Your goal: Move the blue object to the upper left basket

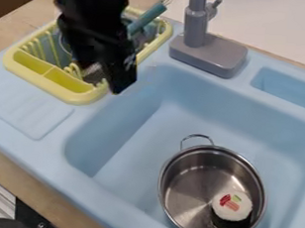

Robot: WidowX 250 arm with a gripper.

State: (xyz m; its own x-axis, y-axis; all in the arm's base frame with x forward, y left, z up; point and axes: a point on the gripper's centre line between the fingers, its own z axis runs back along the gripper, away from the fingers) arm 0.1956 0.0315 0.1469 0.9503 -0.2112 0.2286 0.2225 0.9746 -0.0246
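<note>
Behind and to the left of the claw (119,81) lies the yellow basket (79,96), with the blue handle (148,18) slanting up from its far part, beside the dark arm. I cannot tell whether the claw is spread or pressed together. Up to its right, the grey tap (212,56) stands as an obstacle; down to its right sits a steel pot (177,177) (a white round thing (232,205) inside). The sink's (135,152) edge runs near the claw, its floor stretching potward.
</note>
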